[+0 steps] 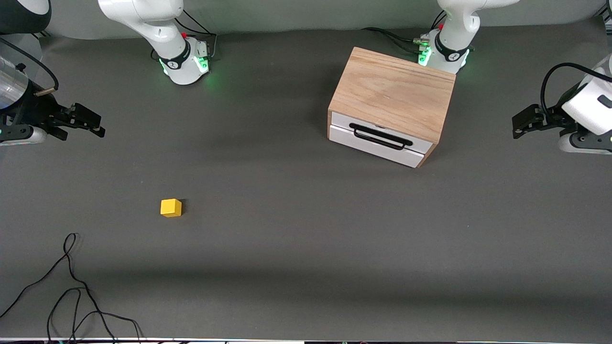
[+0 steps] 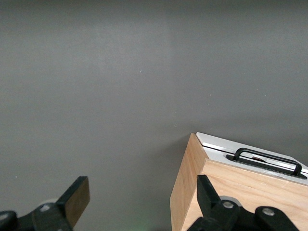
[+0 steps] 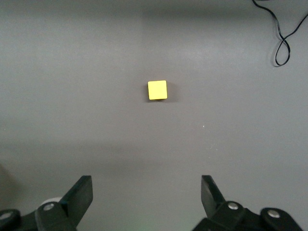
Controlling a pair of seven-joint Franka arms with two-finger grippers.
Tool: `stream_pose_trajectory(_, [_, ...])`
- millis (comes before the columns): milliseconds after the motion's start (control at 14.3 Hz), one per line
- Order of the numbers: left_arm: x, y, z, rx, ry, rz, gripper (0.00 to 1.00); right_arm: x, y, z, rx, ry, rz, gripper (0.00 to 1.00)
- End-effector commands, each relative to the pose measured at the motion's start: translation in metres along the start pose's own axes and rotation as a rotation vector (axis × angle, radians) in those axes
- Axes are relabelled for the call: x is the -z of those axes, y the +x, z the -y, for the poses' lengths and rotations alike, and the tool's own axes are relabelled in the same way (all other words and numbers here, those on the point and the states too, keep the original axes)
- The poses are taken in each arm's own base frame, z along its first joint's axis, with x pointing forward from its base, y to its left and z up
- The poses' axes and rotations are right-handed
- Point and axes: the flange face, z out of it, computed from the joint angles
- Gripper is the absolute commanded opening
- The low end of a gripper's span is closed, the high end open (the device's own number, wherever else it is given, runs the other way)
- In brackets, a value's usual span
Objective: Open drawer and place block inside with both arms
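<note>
A small, smooth yellow block (image 1: 170, 208) sat alone on the matte grey table (image 1: 306, 248) toward the right arm's end, nearer the camera than the light-wood cabinet (image 1: 392, 93), whose white drawer (image 1: 377, 138) with black bar handle (image 1: 380, 136) was closed. Both the left gripper (image 1: 519, 125) and right gripper (image 1: 93, 123) hung empty, fingers apart, above the table ends.

Light grained wood cabinet (image 1: 394, 91), matt grey table (image 1: 306, 248)

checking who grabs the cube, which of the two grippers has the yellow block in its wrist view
The right gripper: the small yellow cube block lies on the grey table ahead of its open fingers. The left gripper faces the light-wood cabinet.
</note>
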Motion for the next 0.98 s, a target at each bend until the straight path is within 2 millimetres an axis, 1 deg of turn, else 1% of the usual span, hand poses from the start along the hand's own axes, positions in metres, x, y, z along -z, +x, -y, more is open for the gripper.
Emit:
stream_pose_trajectory(0, [0.003, -0.007, 0.001, -0.007, -0.010, -0.020, 0.99, 0.005, 0.002, 0.001, 0.010, -0.003, 0.001, 1.00])
stream_pose_trajectory(419, [0.003, -0.007, 0.001, -0.007, -0.010, -0.020, 0.99, -0.001, 0.004, 0.000, 0.019, -0.003, 0.014, 1.00])
stream_pose_trajectory(907, [0.003, -0.007, 0.001, -0.008, -0.010, -0.018, 0.99, -0.022, 0.013, -0.001, 0.015, -0.005, 0.031, 1.00])
